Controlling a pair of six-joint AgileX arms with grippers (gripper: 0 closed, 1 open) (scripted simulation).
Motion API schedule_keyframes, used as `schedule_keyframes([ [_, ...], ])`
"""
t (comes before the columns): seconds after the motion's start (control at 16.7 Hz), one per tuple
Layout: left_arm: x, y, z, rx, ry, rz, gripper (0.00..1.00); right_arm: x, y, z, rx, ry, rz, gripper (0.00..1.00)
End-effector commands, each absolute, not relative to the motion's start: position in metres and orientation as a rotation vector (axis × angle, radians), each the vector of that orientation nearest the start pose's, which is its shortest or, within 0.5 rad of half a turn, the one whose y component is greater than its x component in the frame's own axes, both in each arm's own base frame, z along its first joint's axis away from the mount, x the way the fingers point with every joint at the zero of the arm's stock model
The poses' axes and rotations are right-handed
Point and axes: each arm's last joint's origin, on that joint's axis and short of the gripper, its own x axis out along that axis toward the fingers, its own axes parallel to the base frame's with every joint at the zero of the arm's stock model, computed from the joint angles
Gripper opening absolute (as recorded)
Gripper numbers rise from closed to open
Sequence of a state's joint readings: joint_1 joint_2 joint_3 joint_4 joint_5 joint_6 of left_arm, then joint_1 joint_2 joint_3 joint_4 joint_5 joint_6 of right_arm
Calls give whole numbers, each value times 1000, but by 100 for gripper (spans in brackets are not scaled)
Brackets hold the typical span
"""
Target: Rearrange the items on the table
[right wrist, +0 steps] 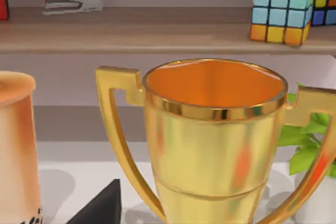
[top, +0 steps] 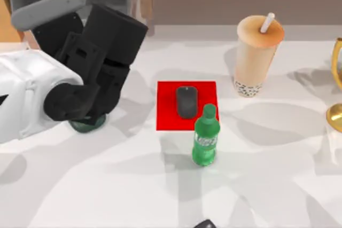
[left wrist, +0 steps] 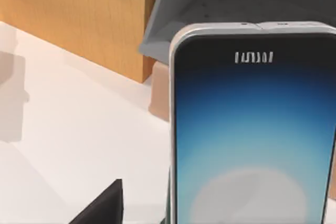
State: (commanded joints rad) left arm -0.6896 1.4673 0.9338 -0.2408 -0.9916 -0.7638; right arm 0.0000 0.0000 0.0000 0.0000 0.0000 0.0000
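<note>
**Top view.** Noting the left arm (top: 80, 78) reaching over the left of the table (top: 107, 196). Finding the mouse (top: 186, 101) lying on the red mat (top: 165, 118), the green bottle (top: 206, 137) standing at the mat's near corner, and the bubble-tea cup (top: 255, 57) standing upright to the right, apart from both. Flagging the tall bottle as likely to topple under any low sweep toward the mouse.

**Left wrist view.** Seeing the smartphone (left wrist: 254, 145) upright and very close, screen glowing. Unable to tell whether the left gripper (left wrist: 102, 208) is closed on it. Suspecting a slip or a tip-over if the hold is loose.

**Right wrist view.** Finding the right gripper (right wrist: 102, 208) facing a gold trophy (right wrist: 215, 145) at close range, its grip state likewise not determinable. Warning against advancing and shoving the trophy toward the neighbouring cup.
</note>
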Motion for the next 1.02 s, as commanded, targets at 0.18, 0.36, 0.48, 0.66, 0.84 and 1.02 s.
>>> schedule_keyframes([
  [0.18, 252, -167, 228, -176, 375, 477, 100, 106, -1, 160, 0, 0, 0, 100],
  [0.36, 256, -166, 223, -164, 403, 487, 100, 106, -1, 160, 0, 0, 0, 100],
  [0.48, 258, -167, 216, -135, 435, 495, 100, 106, -1, 160, 0, 0, 0, 100],
  [0.66, 259, -166, 212, -117, 456, 494, 100, 106, -1, 160, 0, 0, 0, 100],
  [0.84, 258, -167, 213, -119, 453, 490, 100, 106, -1, 160, 0, 0, 0, 100],
  [1.02, 254, -164, 212, -110, 469, 471, 100, 106, -1, 160, 0, 0, 0, 100],
])
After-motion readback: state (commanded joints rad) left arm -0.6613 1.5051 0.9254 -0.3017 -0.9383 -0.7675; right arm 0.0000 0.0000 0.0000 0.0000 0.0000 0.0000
